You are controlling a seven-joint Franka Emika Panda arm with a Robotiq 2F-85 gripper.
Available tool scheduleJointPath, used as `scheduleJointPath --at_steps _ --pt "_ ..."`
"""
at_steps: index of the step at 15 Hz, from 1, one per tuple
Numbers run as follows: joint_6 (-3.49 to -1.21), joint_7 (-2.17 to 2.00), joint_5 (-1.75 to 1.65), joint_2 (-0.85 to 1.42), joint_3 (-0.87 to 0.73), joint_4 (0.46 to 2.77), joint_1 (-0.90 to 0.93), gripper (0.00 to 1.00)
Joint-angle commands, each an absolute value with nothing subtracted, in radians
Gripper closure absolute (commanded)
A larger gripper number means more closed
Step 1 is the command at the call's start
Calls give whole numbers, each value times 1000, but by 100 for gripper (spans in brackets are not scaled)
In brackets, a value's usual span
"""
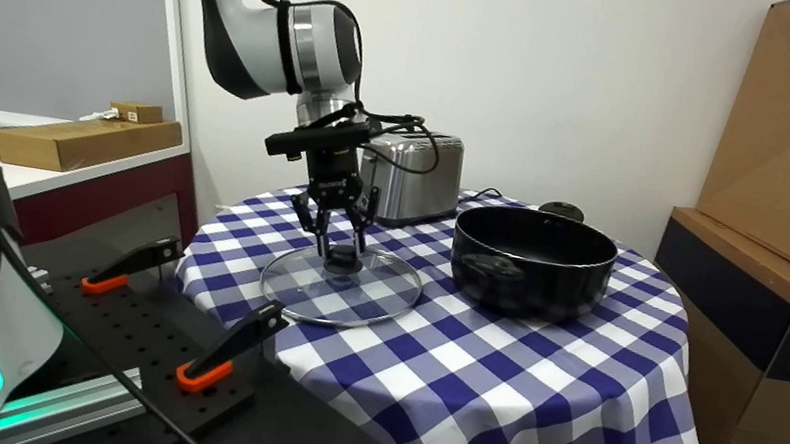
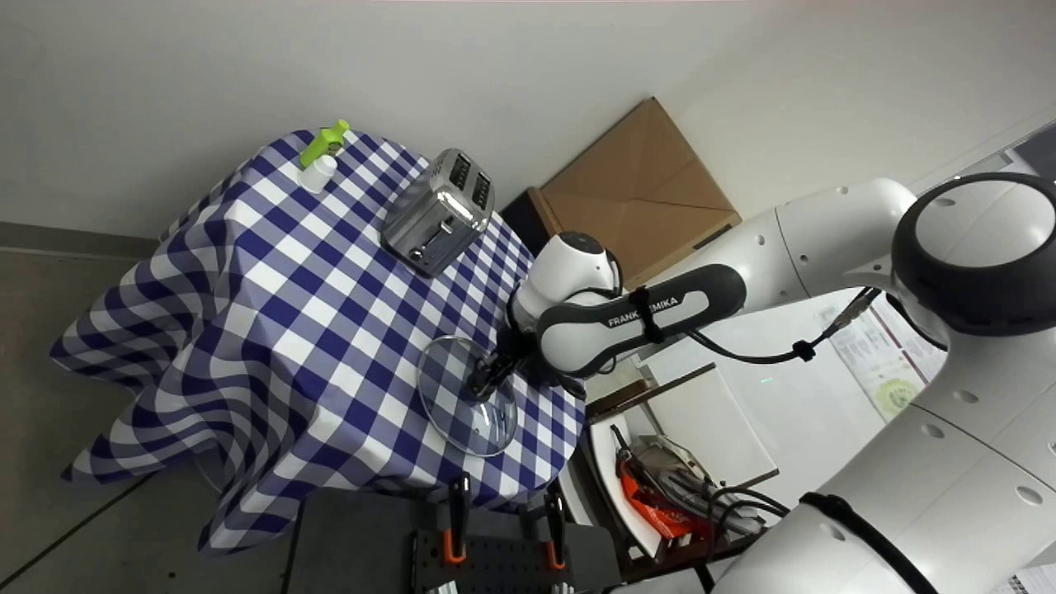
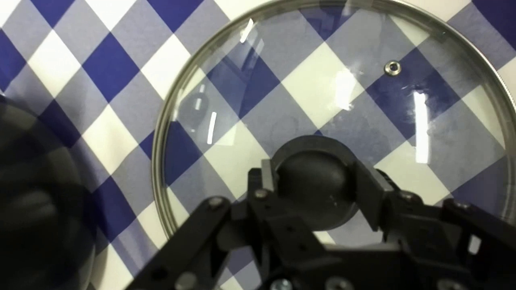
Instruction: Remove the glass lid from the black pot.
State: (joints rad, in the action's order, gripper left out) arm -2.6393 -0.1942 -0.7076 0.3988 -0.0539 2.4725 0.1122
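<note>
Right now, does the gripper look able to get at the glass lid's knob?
Probably yes: the gripper straddles the black knob, with nothing visible blocking its fingers; contact is unclear.

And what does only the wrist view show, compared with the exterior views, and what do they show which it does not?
Only the wrist view clearly shows the small metal eyelet of the glass lid; elsewhere it is too small to tell.

Only the exterior views show the silver toaster and the white arm links; an exterior view also has a green item.

All share the lid, the checked tablecloth and the pincer. The black pot shows in an exterior view and, cut off, in the wrist view.
</note>
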Motion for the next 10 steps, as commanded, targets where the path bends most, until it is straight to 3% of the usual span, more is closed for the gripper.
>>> scheduleJointPath --at_steps 1,4,10 --pt "-2643 -165 -637 375 -48 2478 96 18" --pt "-2597 -90 -481 341 -27 2481 55 1" --pt "-2240 -29 -168 133 -57 2475 -31 0"
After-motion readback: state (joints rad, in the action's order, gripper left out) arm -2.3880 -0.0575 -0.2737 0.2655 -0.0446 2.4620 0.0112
